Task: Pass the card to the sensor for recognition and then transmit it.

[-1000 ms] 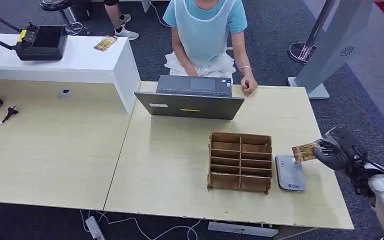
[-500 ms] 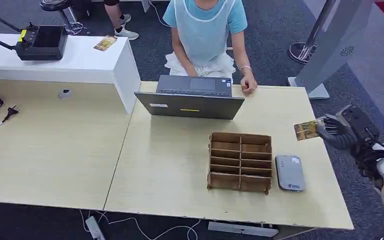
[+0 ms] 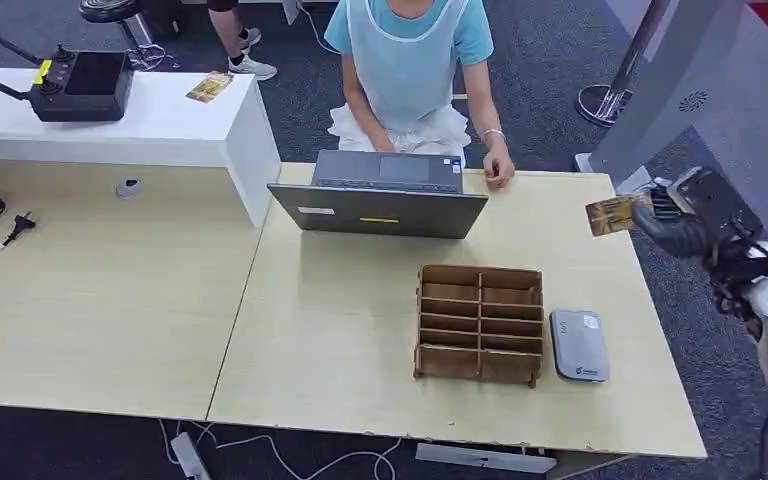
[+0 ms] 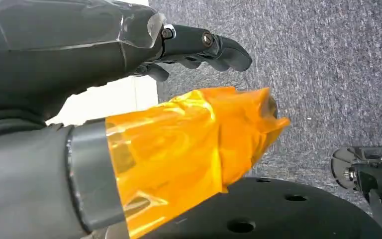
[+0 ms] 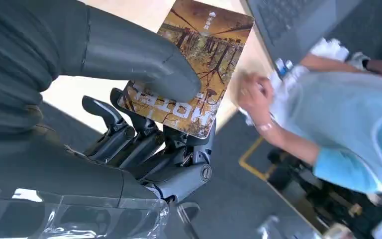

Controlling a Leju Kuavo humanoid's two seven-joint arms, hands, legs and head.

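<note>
We hold the card [image 3: 610, 214] in our right hand [image 3: 682, 213], pinched between the thumb on its printed face and the fingers [image 5: 144, 144] behind it. The card is in the air, raised above the far right corner of the worktop [image 3: 340, 330], beyond the fingertips and pointing toward the person [image 3: 415, 70] seated behind the laptop [image 3: 380, 205].

The sensor [image 3: 579, 345], a flat grey pad, lies on the worktop well below and nearer to us than the fingers, just beside the wooden organizer [image 3: 480, 322]. The card is nowhere near it now. We judge from this that the reading step is over; an earlier picture shows the card held at the sensor. With the card lifted and angled toward the person, we take the handover to be the step in hand. What is left is to carry the card across to the person's hand [image 3: 499, 172], which rests on the worktop's far edge beside the laptop, and let go once it is taken.

The right arm reaches up from the lower right, wrist raised, hand roughly level, the card sticking out sideways from the fingertips.

Our left hand [image 4: 129, 64] hangs down by the floor, holding nothing, its fingers loosely curled; it is released, not clenched.
</note>
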